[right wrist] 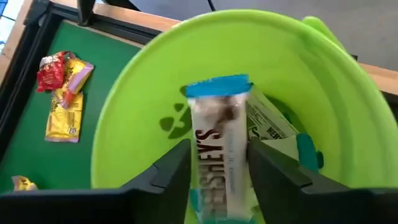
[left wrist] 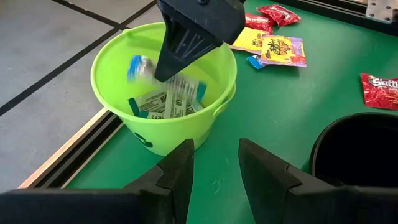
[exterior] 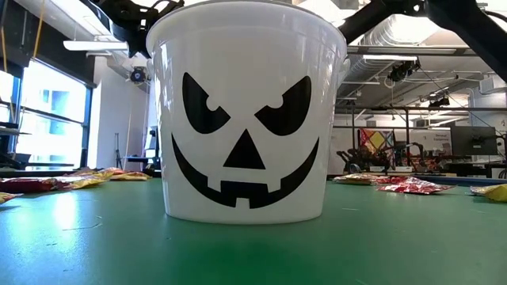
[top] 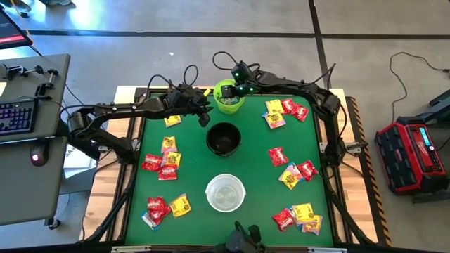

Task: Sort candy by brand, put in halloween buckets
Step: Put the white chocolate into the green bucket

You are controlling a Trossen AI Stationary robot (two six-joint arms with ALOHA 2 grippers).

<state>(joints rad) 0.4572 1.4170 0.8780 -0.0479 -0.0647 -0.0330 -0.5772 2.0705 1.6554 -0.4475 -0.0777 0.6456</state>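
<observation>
We see the right end effector (top: 240,79) hanging over the lime green bucket (top: 223,88) at the bench's (top: 253,161) far edge. A pale blue-white Hershey's packet (right wrist: 221,149) sits between its fingers (right wrist: 171,171); from these views we cannot tell whether they grip it or have let go. More pale packets (left wrist: 163,104) lie inside that bucket. The left end effector (top: 204,111) waits just beside the green bucket with its jaws narrowly apart, holding nothing. The black bucket (top: 223,138) stands mid-bench, the white bucket (top: 226,192) nearer the front. Red and yellow candy (top: 163,161) lies in scattered heaps on both sides of the green surface
</observation>
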